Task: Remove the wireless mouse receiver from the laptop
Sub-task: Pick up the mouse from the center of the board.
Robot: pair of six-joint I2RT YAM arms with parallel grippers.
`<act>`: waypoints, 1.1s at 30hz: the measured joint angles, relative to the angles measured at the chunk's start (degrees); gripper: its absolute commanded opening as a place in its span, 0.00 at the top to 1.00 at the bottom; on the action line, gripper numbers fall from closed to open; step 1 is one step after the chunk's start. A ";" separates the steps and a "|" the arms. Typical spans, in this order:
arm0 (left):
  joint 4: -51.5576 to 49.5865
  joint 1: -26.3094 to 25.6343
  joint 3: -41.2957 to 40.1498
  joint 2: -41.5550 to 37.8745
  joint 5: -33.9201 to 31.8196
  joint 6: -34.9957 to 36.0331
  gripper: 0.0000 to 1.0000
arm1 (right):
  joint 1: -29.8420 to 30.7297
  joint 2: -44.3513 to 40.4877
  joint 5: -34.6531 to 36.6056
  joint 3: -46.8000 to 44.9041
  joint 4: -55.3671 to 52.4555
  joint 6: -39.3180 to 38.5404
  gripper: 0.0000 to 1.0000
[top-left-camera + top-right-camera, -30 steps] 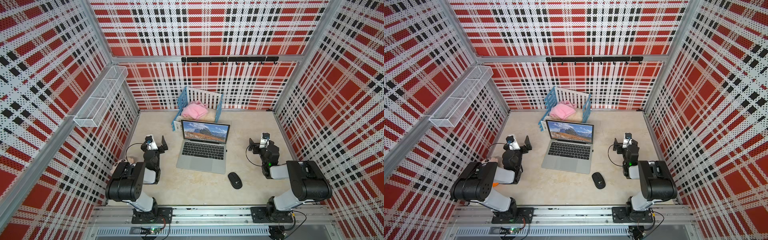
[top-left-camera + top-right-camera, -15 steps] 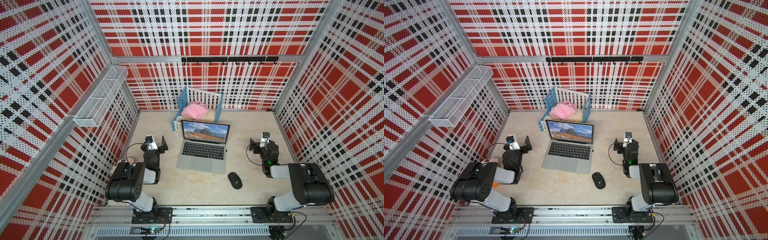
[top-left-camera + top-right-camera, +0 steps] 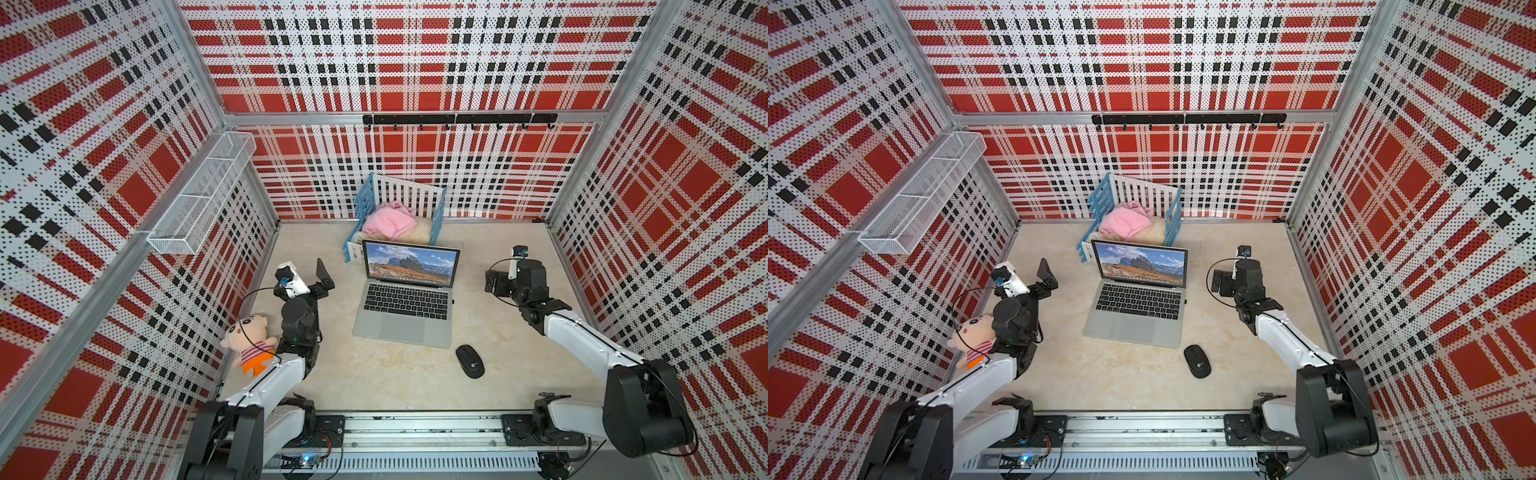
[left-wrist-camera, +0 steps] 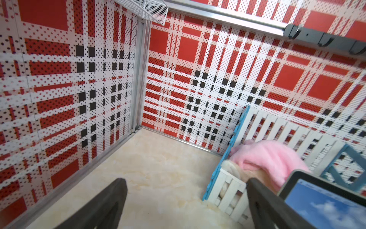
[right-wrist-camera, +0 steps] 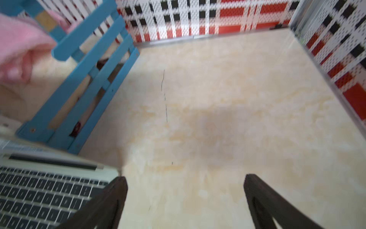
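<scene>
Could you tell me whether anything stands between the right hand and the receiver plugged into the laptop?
Nothing visible does. The receiver sticks out of the laptop's right edge, and only bare table lies between it and the open right hand. The mouse sits nearer the front, off that line.

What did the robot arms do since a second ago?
The right gripper reached further out from its base, toward the back wall, beside the laptop. It took hold of nothing; both grippers are open and empty. The left gripper rose; the laptop, the tiny receiver in its side and the mouse stayed put.
</scene>
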 measured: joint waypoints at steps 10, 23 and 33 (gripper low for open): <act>-9.99 -10.60 0.68 -3.45 17.27 -11.26 0.01 | 11.04 -6.73 -2.25 0.46 -21.49 9.07 0.00; -13.79 -30.40 5.22 7.04 23.69 -10.78 0.01 | 26.62 0.74 -1.73 -1.36 -30.05 17.11 0.00; -14.64 -30.80 5.22 7.50 25.27 -9.84 0.01 | 30.25 1.46 -3.26 -6.62 -29.53 18.78 0.01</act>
